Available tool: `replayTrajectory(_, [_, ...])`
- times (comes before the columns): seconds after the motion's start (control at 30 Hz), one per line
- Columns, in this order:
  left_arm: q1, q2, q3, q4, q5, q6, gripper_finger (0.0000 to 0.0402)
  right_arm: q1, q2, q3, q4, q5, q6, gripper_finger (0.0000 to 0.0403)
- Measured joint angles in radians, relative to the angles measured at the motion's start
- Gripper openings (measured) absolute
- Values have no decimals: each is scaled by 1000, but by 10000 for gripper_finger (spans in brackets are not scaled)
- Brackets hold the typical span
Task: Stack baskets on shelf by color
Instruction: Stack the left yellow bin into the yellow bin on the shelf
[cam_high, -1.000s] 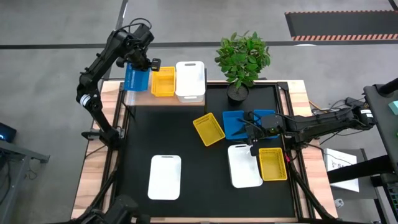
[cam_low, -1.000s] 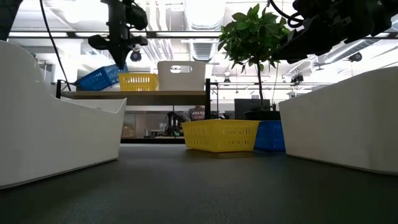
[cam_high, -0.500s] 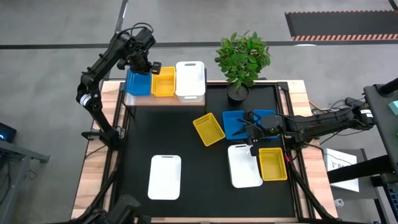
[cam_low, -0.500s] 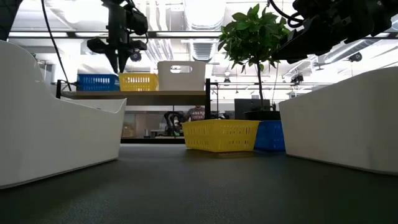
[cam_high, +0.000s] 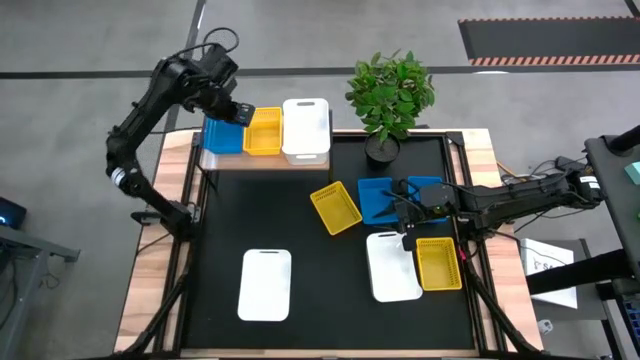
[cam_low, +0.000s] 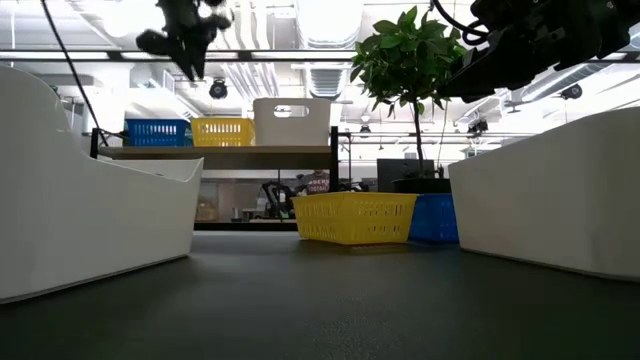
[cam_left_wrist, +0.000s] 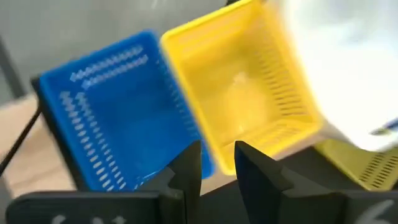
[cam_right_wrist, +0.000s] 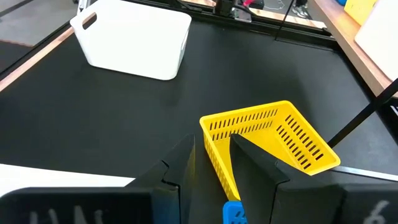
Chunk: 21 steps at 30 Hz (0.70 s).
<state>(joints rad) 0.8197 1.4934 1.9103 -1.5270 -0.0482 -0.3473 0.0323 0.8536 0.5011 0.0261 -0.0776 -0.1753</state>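
Three baskets stand side by side on the light-wood shelf (cam_high: 262, 161) at the table's far left: blue (cam_high: 221, 137), yellow (cam_high: 263, 131) and white (cam_high: 306, 129). My left gripper (cam_high: 240, 112) hangs open above the blue one (cam_left_wrist: 106, 118), touching nothing. On the black table lie a yellow basket (cam_high: 336, 207), two blue ones (cam_high: 373, 199) side by side, a white one (cam_high: 393, 265), another yellow one (cam_high: 438, 263) and a white one (cam_high: 266, 284). My right gripper (cam_high: 400, 200) stands open over the blue pair and points at the yellow basket (cam_right_wrist: 267, 134).
A potted plant (cam_high: 390, 95) stands at the table's far edge, right of the shelf. The table's wooden side rims (cam_high: 150, 270) frame the black mat. Bare mat lies between the near-left white basket and the cluster at the right.
My left gripper has let go of the blue basket and risen above the shelf. The basket, held tilted with one end raised a second ago, now sits flat on the shelf's left end beside the yellow one.
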Motion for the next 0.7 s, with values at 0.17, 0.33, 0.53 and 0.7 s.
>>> replayTrajectory(0.17, [-198, -139, -84, 210, -25, 40, 79, 0, 0, 0, 2, 0, -1, 93])
replayTrajectory(0.33, [-497, -301, -383, 635, -158, 90, 79, 0, 0, 0, 10, 0, 0, 93])
replayTrajectory(0.53, [-770, -429, -776, 1198, -168, 162, 80, 0, 8, 0, 18, 4, 0, 93])
replayTrajectory(0.7, [-912, -487, -1014, 1573, -166, 424, 80, 0, 56, 0, 121, 73, -9, 96])
